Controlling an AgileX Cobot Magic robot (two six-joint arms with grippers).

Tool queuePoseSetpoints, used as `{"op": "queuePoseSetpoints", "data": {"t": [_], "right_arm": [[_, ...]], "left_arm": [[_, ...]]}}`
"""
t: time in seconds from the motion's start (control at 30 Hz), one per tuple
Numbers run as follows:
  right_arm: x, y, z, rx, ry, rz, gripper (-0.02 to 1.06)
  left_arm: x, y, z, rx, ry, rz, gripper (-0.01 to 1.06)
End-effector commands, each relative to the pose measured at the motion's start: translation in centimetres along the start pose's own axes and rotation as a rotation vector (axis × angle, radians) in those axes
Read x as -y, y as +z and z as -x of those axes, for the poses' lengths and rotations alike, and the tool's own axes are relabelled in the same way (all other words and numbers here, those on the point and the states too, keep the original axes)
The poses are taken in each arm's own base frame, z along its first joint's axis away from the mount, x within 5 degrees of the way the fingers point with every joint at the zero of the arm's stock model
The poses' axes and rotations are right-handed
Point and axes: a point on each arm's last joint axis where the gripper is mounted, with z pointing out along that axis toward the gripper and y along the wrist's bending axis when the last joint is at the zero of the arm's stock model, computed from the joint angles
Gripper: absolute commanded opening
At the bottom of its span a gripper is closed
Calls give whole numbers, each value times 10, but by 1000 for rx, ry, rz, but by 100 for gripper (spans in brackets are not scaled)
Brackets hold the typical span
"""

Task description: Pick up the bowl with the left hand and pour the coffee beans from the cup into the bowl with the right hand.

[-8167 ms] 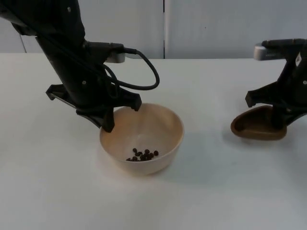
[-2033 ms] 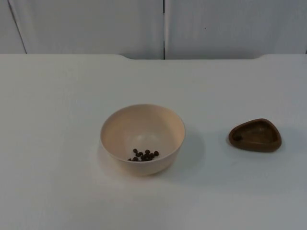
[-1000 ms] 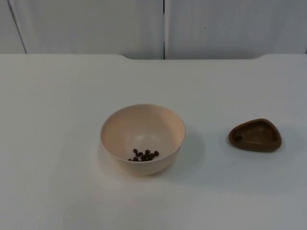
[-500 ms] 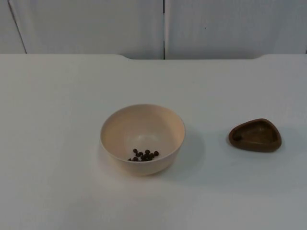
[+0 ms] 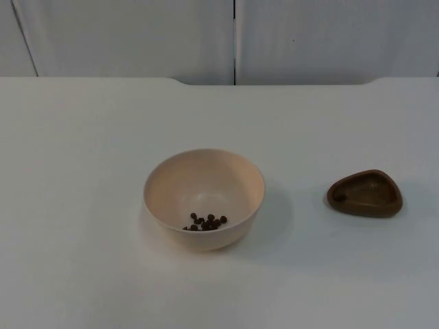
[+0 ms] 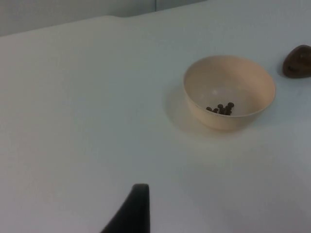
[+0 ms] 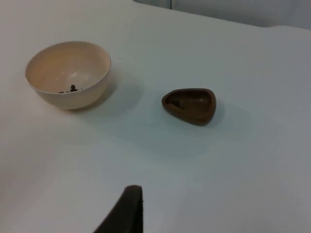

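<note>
A cream bowl point(image 5: 171, 185) stands upright at the table's middle with several coffee beans point(image 5: 206, 221) at its bottom. To its right, a small brown cup point(image 5: 365, 194) rests on the table, and I can make out a bean or two inside. The left gripper's fingertip point(image 6: 132, 211) hangs well back from the bowl point(image 6: 233, 80) and beans point(image 6: 221, 108), holding nothing. Likewise the right gripper's fingertip point(image 7: 124, 211) is far from the cup point(image 7: 189, 105) and bowl point(image 7: 68, 63), with nothing held. Both grippers are open.
White table top point(image 5: 82, 137) runs back to the grey partition wall point(image 5: 137, 34). The cup point(image 6: 297, 61) sits beyond the bowl as seen from the left wrist.
Eight seconds ago the left gripper was at the bowl's rim and the right gripper at the cup. Both arms have since pulled back from them. Nothing moved in the last two seconds.
</note>
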Motion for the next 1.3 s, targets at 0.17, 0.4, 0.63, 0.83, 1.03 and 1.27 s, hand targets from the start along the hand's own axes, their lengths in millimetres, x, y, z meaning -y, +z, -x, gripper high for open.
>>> {"op": "queuePoseSetpoints", "data": {"t": [0.17, 0.4, 0.63, 0.83, 1.03, 1.27], "right_arm": [[0, 0, 0, 5, -4, 0, 105], [0, 0, 0, 5, -4, 0, 105], [0, 0, 0, 5, -4, 0, 105], [0, 0, 0, 5, -4, 0, 105], [0, 0, 0, 5, -2, 0, 105], [0, 0, 0, 5, -2, 0, 105]], "left_arm": [[0, 1, -1, -4, 1, 7, 105], [0, 1, -1, 1, -57, 115, 105], [0, 2, -1, 6, -116, 226, 105], [1, 2, -1, 9, -146, 283, 105], [1, 2, -1, 9, -152, 294, 105], [1, 3, -1, 10, -162, 316, 105]]}}
